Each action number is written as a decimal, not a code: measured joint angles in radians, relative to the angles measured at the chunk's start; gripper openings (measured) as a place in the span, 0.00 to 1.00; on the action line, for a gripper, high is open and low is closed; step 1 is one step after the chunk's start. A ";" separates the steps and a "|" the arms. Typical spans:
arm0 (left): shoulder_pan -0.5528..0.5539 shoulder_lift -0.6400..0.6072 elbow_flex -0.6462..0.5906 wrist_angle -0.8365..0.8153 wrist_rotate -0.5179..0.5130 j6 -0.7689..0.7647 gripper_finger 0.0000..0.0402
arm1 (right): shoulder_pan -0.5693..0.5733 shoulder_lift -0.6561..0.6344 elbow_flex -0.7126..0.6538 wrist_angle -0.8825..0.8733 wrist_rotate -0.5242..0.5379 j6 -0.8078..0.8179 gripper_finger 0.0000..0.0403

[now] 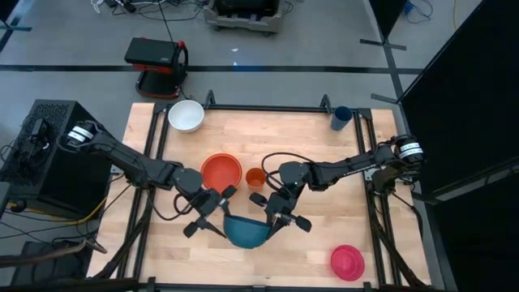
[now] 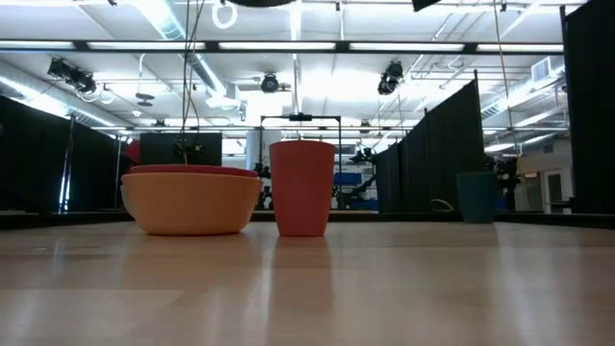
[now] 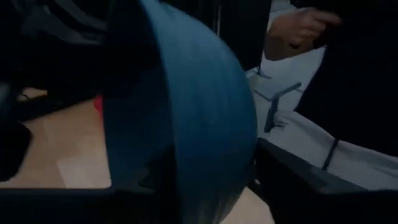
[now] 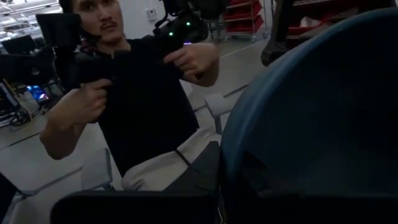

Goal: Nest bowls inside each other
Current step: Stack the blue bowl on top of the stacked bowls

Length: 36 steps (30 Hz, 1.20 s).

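A teal-blue bowl hangs near the table's front middle. It is tipped on its side, with the opening toward the far edge. My right gripper is shut on its right rim. My left gripper is open at the left rim, one finger inside the bowl and one outside. A red bowl sits inside an orange bowl mid-table. A white bowl stands at the far left. A magenta-pink bowl lies upside down at the near right. My right gripper holds the teal-blue bowl by its right rim, coming level from the table's right side. The place of contact is dark in the right wrist view. The bowl stands on edge in the hold. My left gripper: I cannot tell whether a finger touches the bowl.
A small orange cup stands just right of the stacked bowls, behind the held bowl. A dark-blue cup is at the far right corner. A person sits beyond the near edge, holding hand controllers.
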 joint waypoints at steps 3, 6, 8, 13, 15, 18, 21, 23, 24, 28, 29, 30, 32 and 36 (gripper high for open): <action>0.006 0.010 0.001 -0.001 0.083 0.005 0.14 | -0.005 0.000 0.000 0.000 0.002 0.000 0.00; 0.012 0.013 0.001 -0.009 0.142 0.004 0.04 | -0.008 0.000 0.000 0.000 0.011 -0.001 0.01; 0.017 0.012 0.002 -0.024 0.133 0.003 0.02 | -0.009 -0.001 0.000 -0.002 0.032 0.000 0.02; 0.038 0.003 0.003 -0.089 0.073 -0.007 0.02 | -0.023 -0.009 0.000 -0.015 0.093 0.011 0.13; 0.046 0.000 0.003 -0.115 0.050 -0.011 0.01 | -0.028 -0.012 0.000 -0.020 0.117 0.015 0.17; 0.059 -0.005 0.004 -0.154 0.014 -0.017 0.01 | -0.036 -0.017 0.000 -0.028 0.154 0.022 0.24; 0.072 -0.010 0.005 -0.193 -0.022 -0.023 0.00 | -0.044 -0.021 0.000 -0.036 0.190 0.028 0.30; 0.080 -0.014 0.005 -0.219 -0.046 -0.027 0.00 | -0.050 -0.025 0.000 -0.041 0.215 0.032 0.35; 0.084 -0.016 0.005 -0.232 -0.058 -0.029 0.00 | -0.053 -0.026 0.000 -0.043 0.227 0.034 0.37; 0.110 -0.041 0.005 -0.288 -0.097 -0.048 0.00 | -0.079 -0.061 0.000 -0.161 0.325 0.037 0.43; 0.114 -0.055 0.006 -0.295 -0.103 -0.050 0.00 | -0.083 -0.070 0.000 -0.187 0.352 0.026 0.43; 0.120 -0.067 0.014 -0.320 -0.118 -0.050 0.00 | -0.084 -0.083 0.001 -0.215 0.382 0.014 0.44; 0.130 -0.089 0.039 -0.395 -0.167 -0.045 0.00 | -0.086 -0.107 0.005 -0.257 0.450 0.005 0.44; 0.152 -0.104 0.103 -0.551 -0.269 -0.040 0.00 | -0.085 -0.142 0.008 -0.359 0.658 0.009 0.42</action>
